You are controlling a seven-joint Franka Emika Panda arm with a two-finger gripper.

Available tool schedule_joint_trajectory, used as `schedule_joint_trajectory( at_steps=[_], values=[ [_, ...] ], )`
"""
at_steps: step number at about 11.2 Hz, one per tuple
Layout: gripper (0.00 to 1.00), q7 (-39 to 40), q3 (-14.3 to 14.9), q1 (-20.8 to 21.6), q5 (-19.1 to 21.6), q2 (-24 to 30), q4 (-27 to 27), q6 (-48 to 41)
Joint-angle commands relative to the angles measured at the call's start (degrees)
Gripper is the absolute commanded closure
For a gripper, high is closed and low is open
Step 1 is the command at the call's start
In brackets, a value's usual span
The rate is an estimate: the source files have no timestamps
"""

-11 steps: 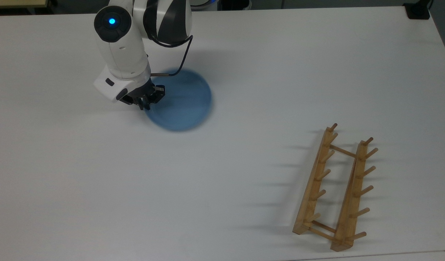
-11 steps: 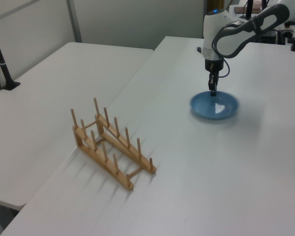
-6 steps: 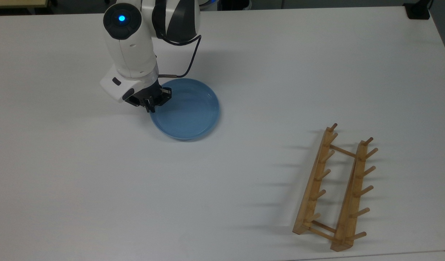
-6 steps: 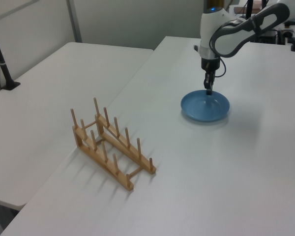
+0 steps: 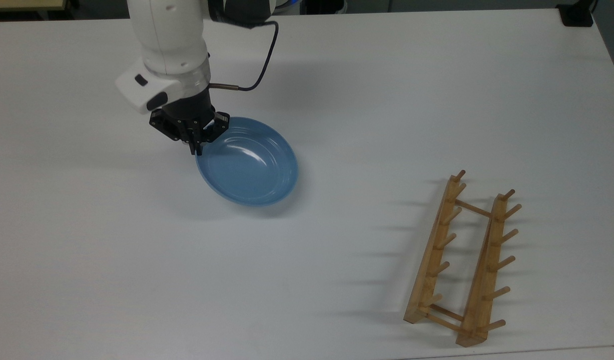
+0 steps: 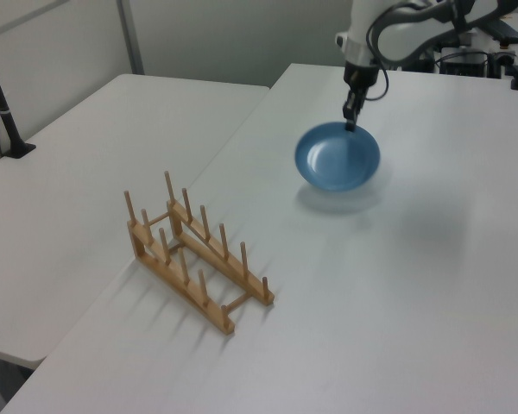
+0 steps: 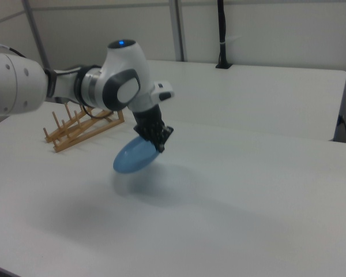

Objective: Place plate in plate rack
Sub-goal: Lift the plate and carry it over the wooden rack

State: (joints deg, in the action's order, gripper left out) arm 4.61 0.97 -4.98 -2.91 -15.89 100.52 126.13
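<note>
So compared with half a second ago, the plate (image 5: pixel 249 165) has been lifted off the surface (image 5: pixel 337 90) and tipped: it was lying flat before, now it's hung at a slant from one edge, with its hollow side turned toward the left view's camera (image 6: pixel 337 157) and its underside seen in the right view (image 7: pixel 132 157). A soft shadow is cast on the surface just below it. The arm's wrist has been raised as well.

The tool (image 5: pixel 195 148) is clamped on the plate's rim at the edge nearest the arm, fingers closed tight on it, as seen in the left view (image 6: pixel 351 126) and the right view (image 7: pixel 160 148) too.

The plate rack (image 5: pixel 459 262) hasn't been moved at all; it's sat well apart from the plate, toward the top view's lower right. Nothing is held in it, and every slot between the pegs is bare (image 6: pixel 194 254).

Counts: one plate, one rack (image 7: pixel 81 128), one arm. The rack is made of two long rails, with six upright pegs counted on each in the top view
</note>
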Motion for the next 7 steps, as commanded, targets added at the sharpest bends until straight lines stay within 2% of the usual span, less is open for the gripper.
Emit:
schedule_joint_trajectory(
  at_steps=[1,2,4,5,7],
  values=[
    [1.00,-4.8,-1.9,0.8,-0.6,0.5,-6.3,-0.5],
    [1.00,-5.9,-3.0,0.7,-0.8,0.3,-7.6,0.5],
    [1.00,-9.3,-6.2,0.7,-2.4,0.4,-8.9,9.7],
    [1.00,-12.3,-7.4,1.3,-6.5,0.2,-9.1,16.0],
    [1.00,-19.3,-7.9,4.2,-18.8,-1.0,-10.2,24.9]
  ],
)
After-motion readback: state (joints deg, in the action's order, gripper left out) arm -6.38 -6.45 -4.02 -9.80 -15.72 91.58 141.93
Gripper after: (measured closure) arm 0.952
